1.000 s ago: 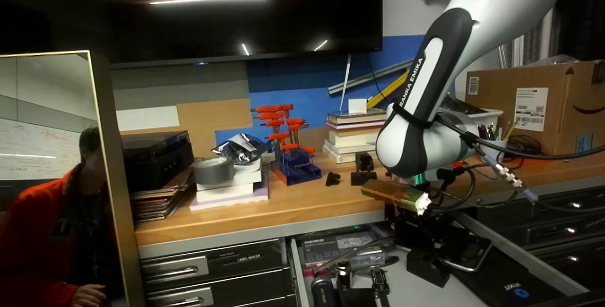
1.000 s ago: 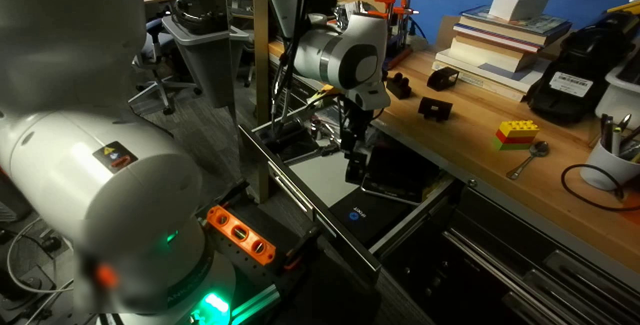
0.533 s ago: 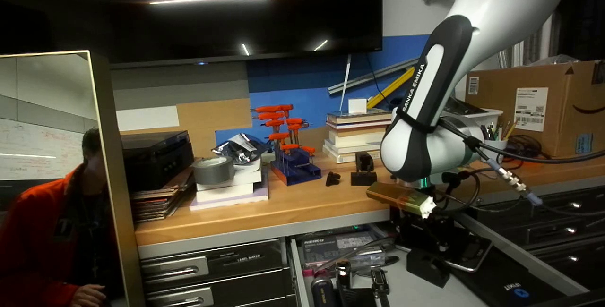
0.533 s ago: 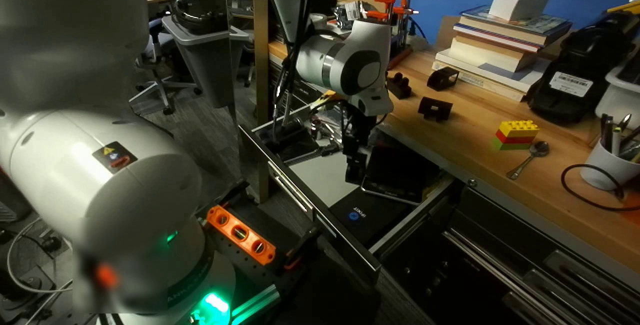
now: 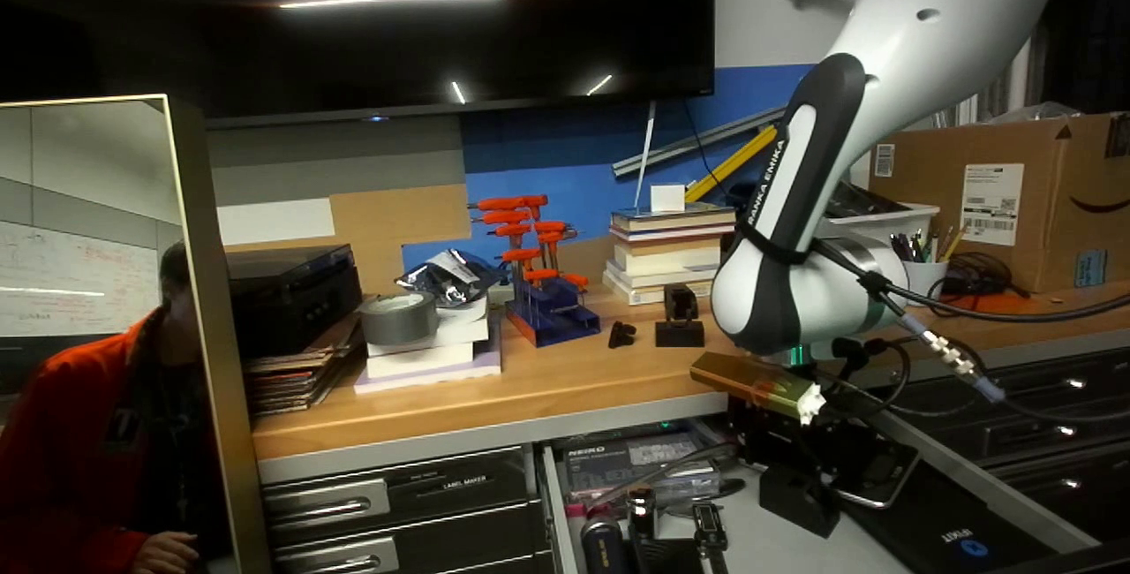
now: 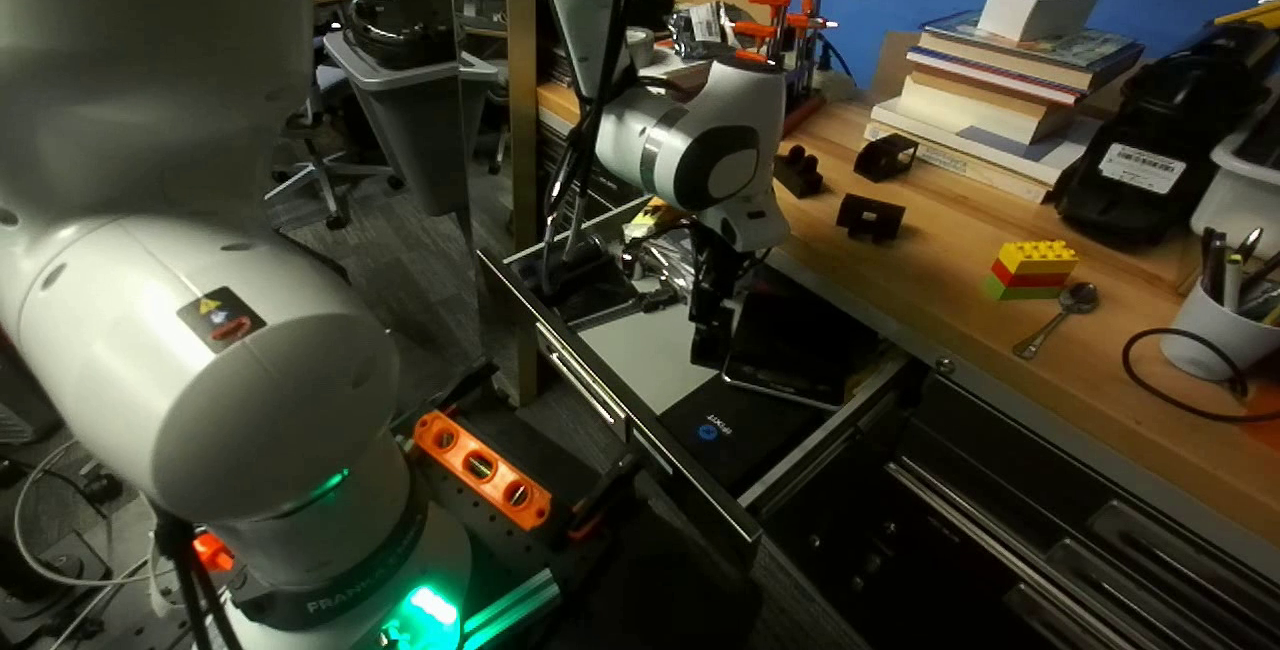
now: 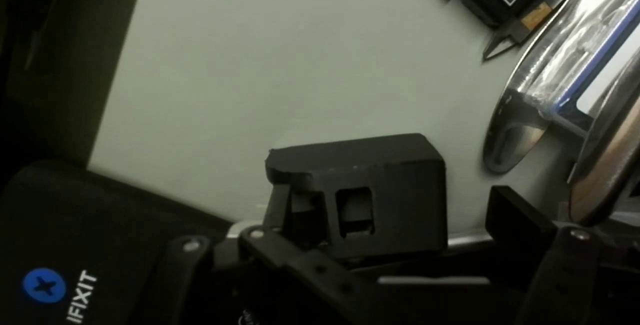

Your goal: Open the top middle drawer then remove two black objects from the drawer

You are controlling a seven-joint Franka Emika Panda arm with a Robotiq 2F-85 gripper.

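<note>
The top middle drawer stands pulled open in both exterior views, its front [image 6: 690,475] and side wall [image 5: 975,477] showing. A matte black block [image 7: 400,190] with a square hole sits on its pale floor; it also shows in both exterior views [image 5: 799,502] [image 6: 711,345]. My gripper [image 7: 397,209] is open and low over this block. In the wrist view the left finger is right by the block's left end, touching or nearly so; a gap separates the right finger from it. In an exterior view the gripper [image 6: 712,298] hides part of the block. I cannot make out a second block in the drawer.
In the drawer lie a black IFIXIT case [image 7: 75,245], a dark tablet-like device [image 6: 795,345], calipers [image 5: 709,534] and bagged tools [image 7: 590,65]. Several black pieces [image 6: 870,218] stand on the wooden worktop [image 6: 950,330], whose edge overhangs the drawer's back.
The arm and gripper have moved down, lower over the black block. The drawer and the block have not visibly moved.
</note>
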